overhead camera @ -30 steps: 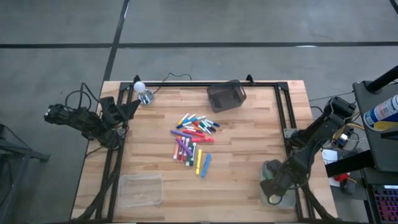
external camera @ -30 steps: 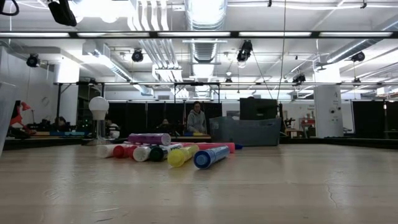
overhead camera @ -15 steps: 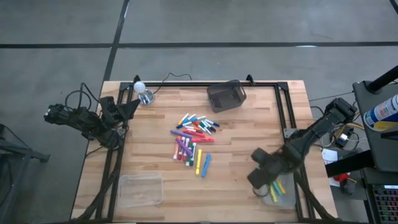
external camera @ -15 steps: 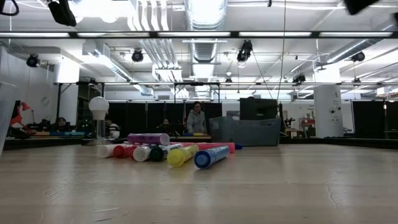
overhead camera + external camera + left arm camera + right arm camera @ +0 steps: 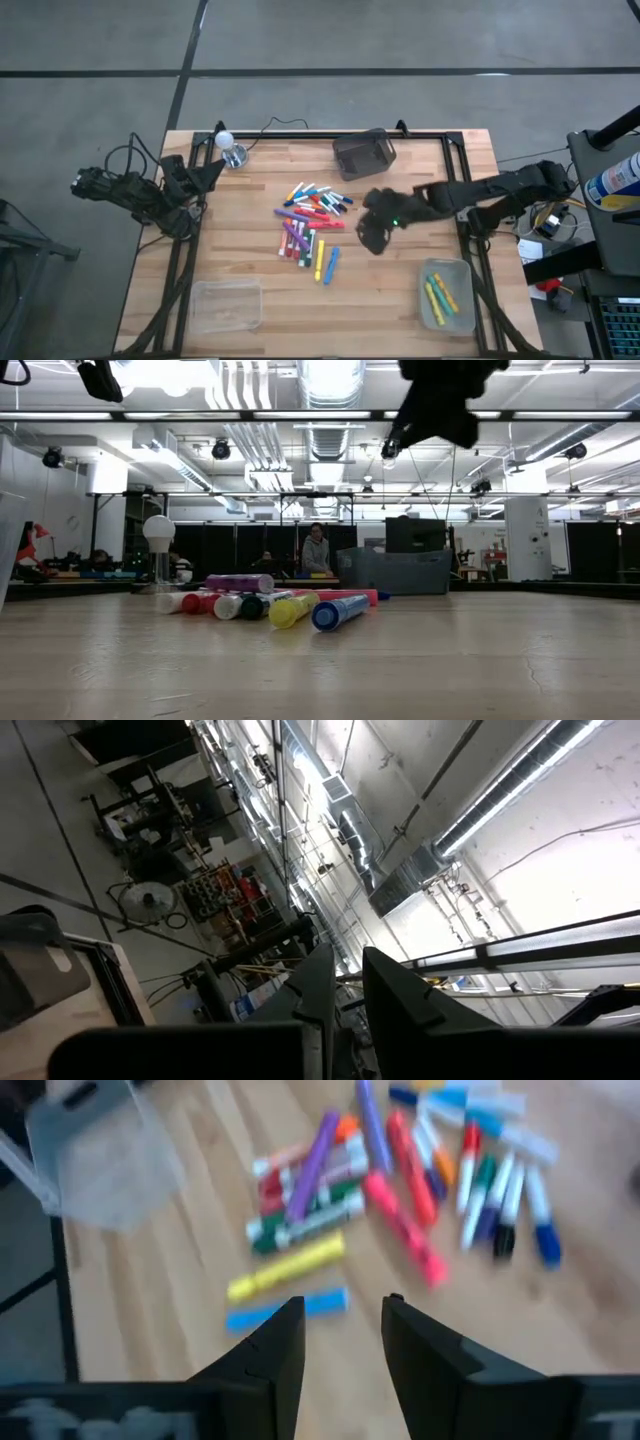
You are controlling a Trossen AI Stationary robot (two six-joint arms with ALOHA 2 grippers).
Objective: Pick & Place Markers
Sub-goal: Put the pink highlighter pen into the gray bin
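Note:
The markers [image 5: 310, 225] lie in a loose heap of many colours on the wooden table's middle; they also show in the low view [image 5: 270, 605] and the right wrist view [image 5: 400, 1190]. Several more, yellow and green, lie in the clear tray [image 5: 447, 297] at the near right. My right gripper [image 5: 371, 238] hangs open and empty above the table, just right of the heap, high in the low view [image 5: 440, 405]; its fingers frame the blue and yellow markers [image 5: 343, 1335]. My left gripper [image 5: 208, 173] hangs still above the table's left edge, slightly open, pointing sideways and a little upward.
A dark plastic bin [image 5: 364, 153] stands at the far middle. A second clear tray [image 5: 227, 305] sits at the near left. A white bulb on a stand [image 5: 228, 142] is at the far left corner. Black rails run along the table's left and right sides.
My right gripper has risen from over the near right tray and swung toward the table's far left, ending beside the heap of markers. The tray it covered now shows several yellow and green markers lying in it. The heap has not moved.

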